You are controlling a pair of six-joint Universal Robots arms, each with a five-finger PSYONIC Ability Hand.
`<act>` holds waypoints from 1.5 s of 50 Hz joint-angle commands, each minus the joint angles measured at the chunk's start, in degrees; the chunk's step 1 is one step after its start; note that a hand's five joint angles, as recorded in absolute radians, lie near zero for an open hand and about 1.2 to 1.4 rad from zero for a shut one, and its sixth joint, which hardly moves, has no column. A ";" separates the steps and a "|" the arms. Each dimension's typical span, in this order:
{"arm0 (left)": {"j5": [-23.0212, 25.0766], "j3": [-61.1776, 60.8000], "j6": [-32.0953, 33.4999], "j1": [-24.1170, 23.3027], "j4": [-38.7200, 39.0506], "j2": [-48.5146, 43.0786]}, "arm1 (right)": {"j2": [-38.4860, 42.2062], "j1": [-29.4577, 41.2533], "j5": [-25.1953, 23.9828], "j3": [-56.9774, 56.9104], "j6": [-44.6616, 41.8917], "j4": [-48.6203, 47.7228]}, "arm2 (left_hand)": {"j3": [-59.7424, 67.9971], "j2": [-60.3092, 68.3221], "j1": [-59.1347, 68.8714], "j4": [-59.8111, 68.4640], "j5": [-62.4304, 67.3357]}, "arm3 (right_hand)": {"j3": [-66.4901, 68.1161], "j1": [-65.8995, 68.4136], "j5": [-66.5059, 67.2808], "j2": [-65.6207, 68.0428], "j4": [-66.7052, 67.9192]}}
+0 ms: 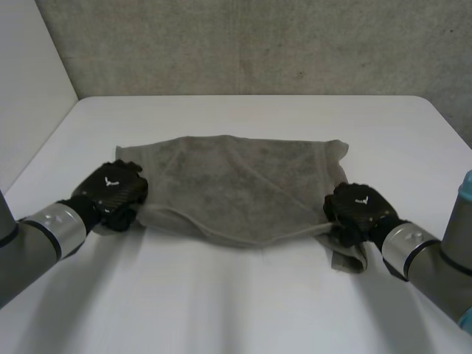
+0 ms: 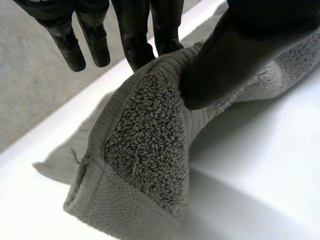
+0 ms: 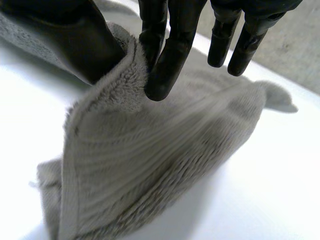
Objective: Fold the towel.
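while limp, nubby grey terry towel (image 1: 236,184)

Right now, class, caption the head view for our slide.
Left hand and right hand pinch near corners of the towel on the table.

We see a white bench (image 1: 236,295) with rounded far corners, its surface smooth and matte. Behind its far edge stands a grey wall (image 1: 258,44), rough and mottled like concrete. At the bench's left side a plain white panel (image 1: 29,81) rises and meets the grey wall along a slanting line. Both wrist views show us the same white bench surface, with grey wall beyond it.
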 commanded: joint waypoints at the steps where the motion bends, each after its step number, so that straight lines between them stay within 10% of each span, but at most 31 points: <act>1: 0.23 -0.04 -0.41 0.16 -0.14 7.30 | -6.85 0.07 -1.52 -4.62 -2.74 10.15 | -2.82 2.82 4.98 -3.18 3.81 | -2.33 6.82 3.89 3.33 -3.85; 8: 0.41 3.54 -0.24 0.78 -0.58 15.29 | -11.07 -0.11 -6.97 -15.43 -19.70 30.72 | -2.82 2.82 4.98 -3.18 3.81 | -2.33 6.82 3.89 3.33 -3.85; 17: 0.41 13.73 0.38 -0.18 2.22 4.26 | 2.79 1.47 -0.39 -36.05 -34.89 34.42 | -2.82 2.82 4.98 -3.18 3.81 | -2.33 6.82 3.89 3.33 -3.85; 27: -0.47 29.75 -0.59 -4.84 20.34 -12.83 | 13.80 6.75 -0.29 -50.94 -38.33 0.22 | -2.82 2.82 4.98 -3.18 3.81 | -2.33 6.82 3.89 3.33 -3.85; 34: -11.00 35.11 -11.01 -6.17 45.61 -7.94 | 6.95 7.27 1.55 -55.34 -27.70 -25.45 | -2.82 2.82 4.98 -3.18 3.81 | -2.33 6.82 3.89 3.33 -3.85; 42: -9.88 33.71 -20.36 -2.65 45.92 -1.40 | 1.76 5.69 -9.34 -48.66 -14.69 -17.89 | -2.82 2.82 4.98 -3.18 3.81 | -2.33 6.82 3.89 3.33 -3.85; 49: 1.88 24.41 -20.10 -0.45 41.35 -4.64 | -0.17 1.75 -23.03 -34.97 -16.79 -8.15 | -2.82 2.82 4.98 -3.18 3.81 | -2.33 6.82 3.89 3.33 -3.85; 68: 11.30 0.49 0.28 2.45 30.56 -8.52 | 9.14 -4.94 -25.95 -18.16 -59.22 28.22 | -2.82 2.82 4.98 -3.18 3.81 | -2.33 6.82 3.89 3.33 -3.85; 75: 11.39 0.13 2.66 4.03 23.34 -5.46 | 7.74 -7.40 -26.57 -20.36 -60.22 35.64 | -2.82 2.82 4.98 -3.18 3.81 | -2.33 6.82 3.89 3.33 -3.85</act>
